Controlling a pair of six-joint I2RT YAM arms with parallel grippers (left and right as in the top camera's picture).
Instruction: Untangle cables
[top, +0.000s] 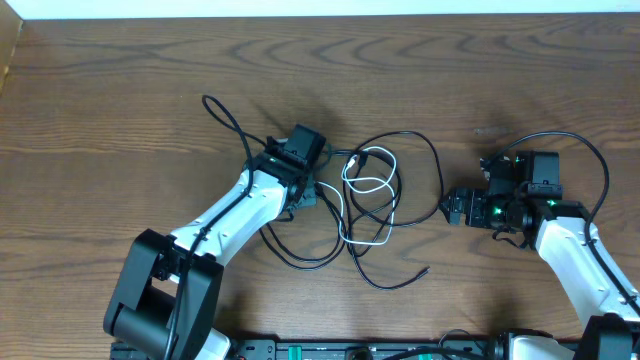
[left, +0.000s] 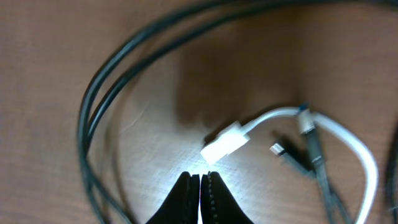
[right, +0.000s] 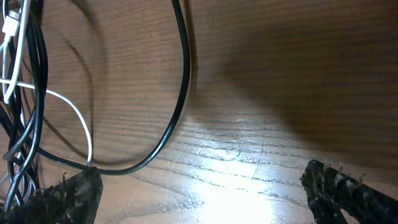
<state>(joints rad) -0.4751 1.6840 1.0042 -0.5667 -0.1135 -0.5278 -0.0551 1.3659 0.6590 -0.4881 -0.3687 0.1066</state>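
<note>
– Where do the cables sit?

– In the middle of the table (top: 120, 80), a little nearer its front edge than its back edge. The black cables (top: 418, 142) run in wide loops, and the white cable (top: 372, 186) lies coiled across them. One black end trails toward the front edge.

– And the left gripper (left: 200, 177)?

– Its fingers are pressed together with nothing between them. The tips hang just short of the white plug (left: 225, 142), which lies flat on the wood. A small dark plug (left: 285, 153) lies just beside it, and two black strands curve around both.

– The right gripper (right: 200, 174)?

– Spread wide and holding nothing. It is low over bare wood on the right side of the tangle. One black loop curves in front of it, with the white cable beyond.
</note>
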